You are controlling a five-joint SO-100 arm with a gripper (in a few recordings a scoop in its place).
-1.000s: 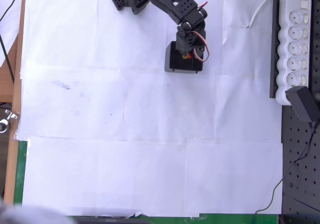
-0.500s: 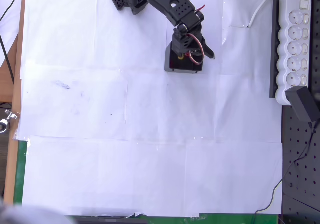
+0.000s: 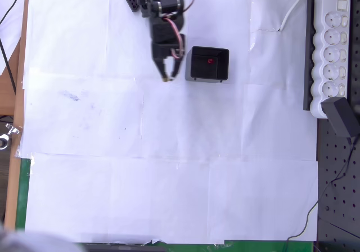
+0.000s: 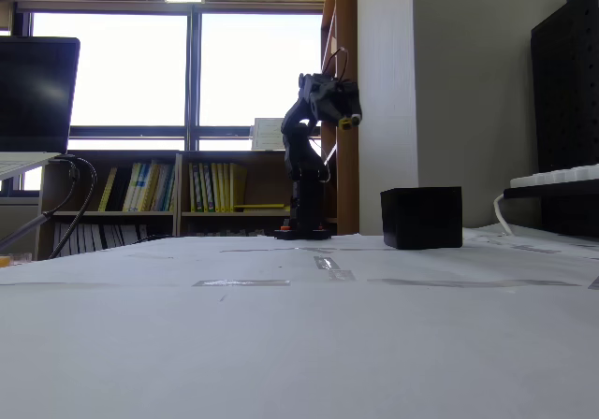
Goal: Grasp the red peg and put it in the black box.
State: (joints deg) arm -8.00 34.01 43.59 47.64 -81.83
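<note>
Currently: one peg (image 3: 210, 61), red, lying inside one black box (image 3: 208, 64) on the white paper (image 3: 169, 167); one gripper (image 3: 169, 75), mine, just left of the box in the overhead view, fingers slightly parted, holding nothing; one power strip (image 3: 332, 44) at right.

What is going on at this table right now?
A black robot arm has a red peg lying inside the black box. Its gripper now hangs beside the box, to its left in the overhead view, raised well above the paper-covered table in the fixed view, and looks empty. A white power strip sits at the right edge.
</note>
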